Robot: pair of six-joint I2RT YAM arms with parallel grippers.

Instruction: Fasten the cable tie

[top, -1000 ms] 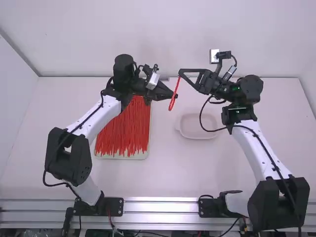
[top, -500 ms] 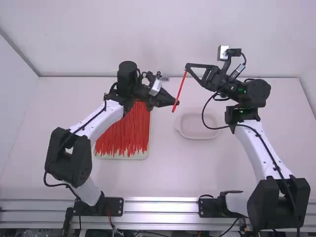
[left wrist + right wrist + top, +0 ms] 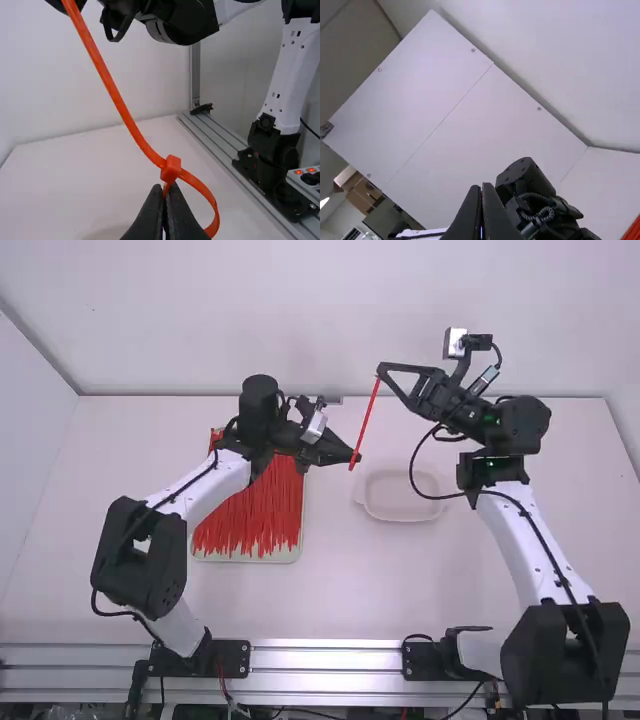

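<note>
The cable tie [image 3: 364, 425] hangs in the air, stretched between the two pairs of fingers and well above the counter [image 3: 330, 590]. The left fingers [image 3: 163, 195] are pressed together, clamped on the tie just under its square head [image 3: 171, 167]. Beside them a small loop [image 3: 210, 210] curls out and back. From the head the strap [image 3: 115, 100] runs up and away to the right fingers [image 3: 381, 373], which are also closed. They appear to pinch the strap's far end, though the contact itself is hard to make out.

The tie looks light and springy: thin plastic that bends readily, as the curl of the loop shows, yet keeps a fairly straight line when held taut. Its smooth strap could slip in a loose pinch, so I would hold it flat across the width, close to the end, and pull along its own line. The head is the stiffest part and the best place to brace, which is where the left fingers already sit. With the strap through the head, the fastening seems largely done; the loop could still be drawn tighter.

Below and to the left of the left fingers a flat tray [image 3: 250, 558] lies on the counter, holding a thick spread of spare ties [image 3: 255, 500] in the same red. Below the right fingers sits a shallow white dish [image 3: 372, 510], which I take to be for finished ties.
</note>
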